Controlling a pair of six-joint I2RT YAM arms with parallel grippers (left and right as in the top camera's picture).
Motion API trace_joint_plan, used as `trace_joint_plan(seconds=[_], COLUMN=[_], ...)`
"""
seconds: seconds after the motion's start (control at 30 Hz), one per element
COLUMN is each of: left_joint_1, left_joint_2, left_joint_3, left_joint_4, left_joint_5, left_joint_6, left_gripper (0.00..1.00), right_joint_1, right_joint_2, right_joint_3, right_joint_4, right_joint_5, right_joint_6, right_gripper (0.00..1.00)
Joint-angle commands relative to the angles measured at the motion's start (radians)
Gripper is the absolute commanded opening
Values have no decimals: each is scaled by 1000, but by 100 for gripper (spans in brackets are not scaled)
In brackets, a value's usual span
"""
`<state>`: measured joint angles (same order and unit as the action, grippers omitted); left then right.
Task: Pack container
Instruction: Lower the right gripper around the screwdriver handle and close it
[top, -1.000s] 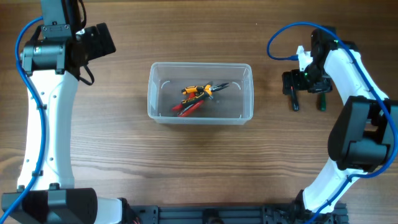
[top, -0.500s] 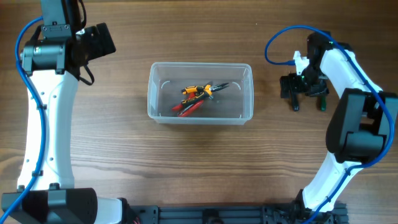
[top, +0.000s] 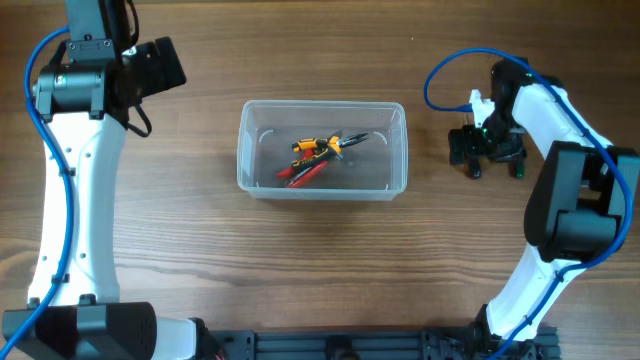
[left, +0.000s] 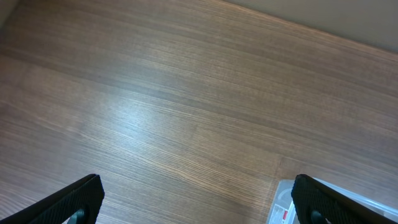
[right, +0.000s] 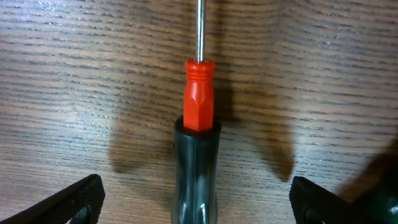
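- My right fingers (right: 74, 202) stand wide, 1 on each side of the screwdriver (right: 199, 118) — touching nothing, holding nothing. They straddle the black handle so that closing should catch it across the grip.
- It lies flat on the tabletop (right: 93, 74), shaft pointing away. A green-handled tool (top: 518, 166) lies just beside it.
- The container (top: 320, 190) sits mid-tabletop, well apart to my left, with pliers (top: 318, 148) inside — room for more, I judge.
- Farthest, my left fingers (left: 71, 199) hang wide and empty over bare wood, near the container's corner.
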<state>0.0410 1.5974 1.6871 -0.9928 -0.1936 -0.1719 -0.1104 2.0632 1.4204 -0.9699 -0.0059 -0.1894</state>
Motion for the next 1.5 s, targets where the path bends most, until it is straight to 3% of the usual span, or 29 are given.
trace_joint_plan(seconds=[0.0,0.13,0.33,0.53,1.13,1.47], left_joint_1=[3,3,3,3,3,3], left_joint_2=[-10,-10,-10,-10,-10,-10], left_joint_3=[4,4,4,4,4,4], left_joint_4=[0,0,0,0,0,0], left_joint_5=[2,2,3,2,2,2], left_joint_6=[-19,-19,-19,-19,-19,-19], left_gripper=[100,100,100,100,100,100], right_joint_1=[-2,-2,-2,-2,-2,-2], right_joint_2=[17,17,17,17,17,17], right_joint_3=[-7,-7,-7,-7,-7,-7], right_joint_4=[2,2,8,10,17,17], right_joint_5=[13,13,6,6,6,6], right_joint_6=[-20,-20,-20,-21,-37,-46], right_gripper=[95,90,74,51,29,29])
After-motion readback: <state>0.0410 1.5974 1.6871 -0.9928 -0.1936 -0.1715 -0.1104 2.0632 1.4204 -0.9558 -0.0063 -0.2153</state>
